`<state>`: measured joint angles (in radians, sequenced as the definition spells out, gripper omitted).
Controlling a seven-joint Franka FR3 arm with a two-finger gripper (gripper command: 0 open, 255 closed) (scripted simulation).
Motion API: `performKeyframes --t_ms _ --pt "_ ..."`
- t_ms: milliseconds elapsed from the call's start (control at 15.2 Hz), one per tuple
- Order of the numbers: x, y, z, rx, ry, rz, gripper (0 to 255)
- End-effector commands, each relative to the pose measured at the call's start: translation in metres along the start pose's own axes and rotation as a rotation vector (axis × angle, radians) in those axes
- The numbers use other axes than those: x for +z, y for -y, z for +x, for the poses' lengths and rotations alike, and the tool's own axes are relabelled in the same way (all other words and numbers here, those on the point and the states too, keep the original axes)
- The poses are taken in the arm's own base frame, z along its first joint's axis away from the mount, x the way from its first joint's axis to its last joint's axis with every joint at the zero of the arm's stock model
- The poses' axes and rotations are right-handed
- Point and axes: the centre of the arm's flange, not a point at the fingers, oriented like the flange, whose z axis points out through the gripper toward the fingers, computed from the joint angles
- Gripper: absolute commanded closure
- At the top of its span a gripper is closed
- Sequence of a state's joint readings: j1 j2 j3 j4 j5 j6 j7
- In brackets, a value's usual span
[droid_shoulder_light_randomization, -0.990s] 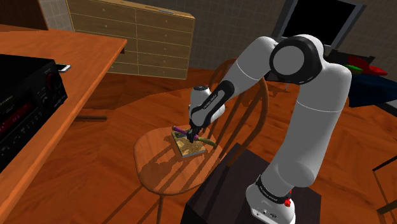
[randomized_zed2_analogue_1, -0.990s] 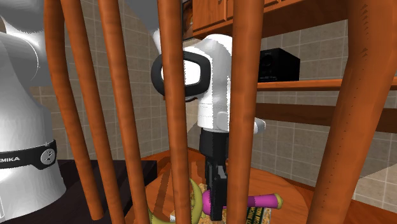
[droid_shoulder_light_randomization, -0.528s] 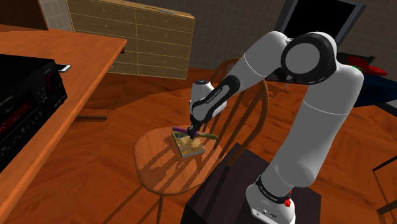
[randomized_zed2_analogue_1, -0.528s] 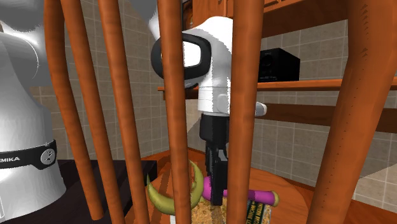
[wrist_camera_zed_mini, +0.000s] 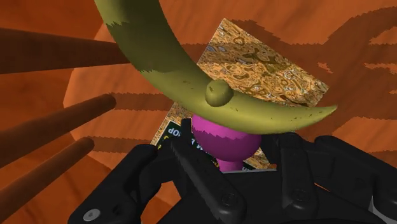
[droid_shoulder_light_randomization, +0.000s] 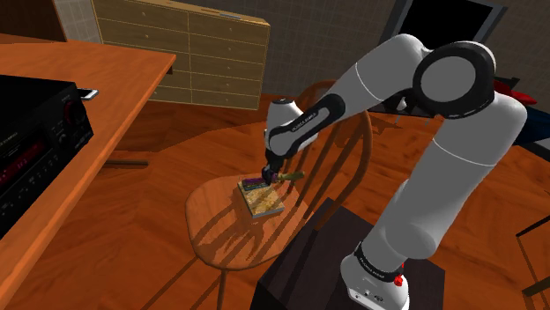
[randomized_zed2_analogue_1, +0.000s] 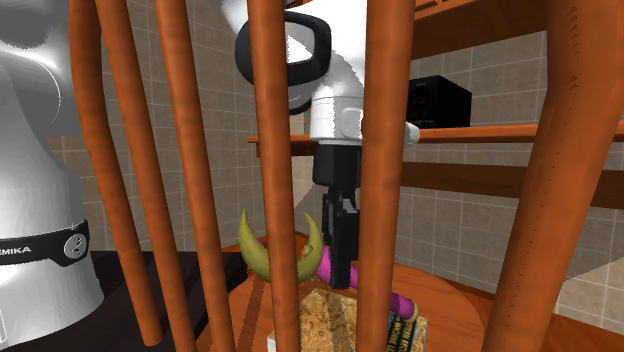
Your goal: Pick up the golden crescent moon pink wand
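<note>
The hand [wrist_camera_zed_mini: 233,160] grips the pink wand [wrist_camera_zed_mini: 229,141]'s stem; the wrist view shows the patterned book [wrist_camera_zed_mini: 270,63] beneath its crescent [wrist_camera_zed_mini: 184,73].

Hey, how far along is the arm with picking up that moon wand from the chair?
Done: the gripper is shut on the wand, clasping its pink handle. In hand: the lift. The crescent end hangs above the patterned book on the chair seat, though the handle's far end looks close to it. Left: raising the wand well clear of the book.
</note>
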<state>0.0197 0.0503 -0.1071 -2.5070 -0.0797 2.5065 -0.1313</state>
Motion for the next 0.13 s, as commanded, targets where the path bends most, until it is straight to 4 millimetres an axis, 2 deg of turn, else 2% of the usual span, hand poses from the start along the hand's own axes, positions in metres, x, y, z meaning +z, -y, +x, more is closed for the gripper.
performKeyframes --t_ms 0,66 --pt "-0.0051 -0.0003 0.0005 0.0 0.0 0.0 255" --pt "-0.0051 -0.0003 0.0005 0.0 0.0 0.0 255"
